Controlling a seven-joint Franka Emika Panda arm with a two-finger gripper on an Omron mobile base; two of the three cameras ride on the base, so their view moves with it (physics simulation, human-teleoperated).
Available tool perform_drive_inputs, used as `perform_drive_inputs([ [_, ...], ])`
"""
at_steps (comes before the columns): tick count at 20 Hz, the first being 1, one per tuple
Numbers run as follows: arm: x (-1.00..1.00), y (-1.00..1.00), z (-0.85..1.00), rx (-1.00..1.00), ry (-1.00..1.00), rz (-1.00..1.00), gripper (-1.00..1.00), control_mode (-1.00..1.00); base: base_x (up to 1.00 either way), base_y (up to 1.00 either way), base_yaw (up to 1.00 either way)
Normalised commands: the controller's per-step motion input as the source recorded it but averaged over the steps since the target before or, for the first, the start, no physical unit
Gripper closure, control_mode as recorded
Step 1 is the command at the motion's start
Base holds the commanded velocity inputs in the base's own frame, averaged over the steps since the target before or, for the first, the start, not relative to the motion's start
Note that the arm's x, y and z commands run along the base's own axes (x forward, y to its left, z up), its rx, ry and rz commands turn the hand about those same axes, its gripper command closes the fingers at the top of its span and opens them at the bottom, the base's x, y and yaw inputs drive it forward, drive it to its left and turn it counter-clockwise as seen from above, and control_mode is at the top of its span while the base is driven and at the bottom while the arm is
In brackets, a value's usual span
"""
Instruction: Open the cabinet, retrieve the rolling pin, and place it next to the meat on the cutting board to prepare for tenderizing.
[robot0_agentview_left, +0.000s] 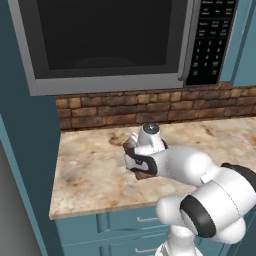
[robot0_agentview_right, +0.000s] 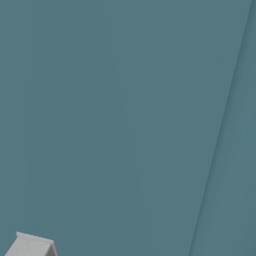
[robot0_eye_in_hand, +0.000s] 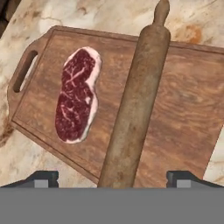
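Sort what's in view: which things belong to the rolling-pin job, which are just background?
Job:
- rolling pin, lying on the board beside the meat
- meat
- cutting board
- gripper, open above the pin

Background:
- microwave
- brick backsplash
- counter
- drawers

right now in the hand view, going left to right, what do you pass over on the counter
board handle slot → meat → rolling pin → bare right part of the cutting board; the hand's fingers stand wide apart on either side of the pin's near end.
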Motion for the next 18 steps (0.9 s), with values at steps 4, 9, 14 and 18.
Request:
perform_drive_inputs([
  [4, -0.12, 0.10, 0.37, 0.00, -0.10, 0.00, -1.00, -1.00, 0.00, 0.00, 0.00],
  [9, -0.34, 0.00, 0.30, 0.00, -0.08, 0.00, -1.00, -1.00, 0.00, 0.00, 0.00],
  [14, -0.40, 0.02, 0.46, 0.00, -0.12, 0.00, -1.00, -1.00, 0.00, 0.00, 0.00],
  [18, -0.31, 0.08, 0.50, 0.00, -0.13, 0.00, -1.00, -1.00, 0.00, 0.00, 0.00],
])
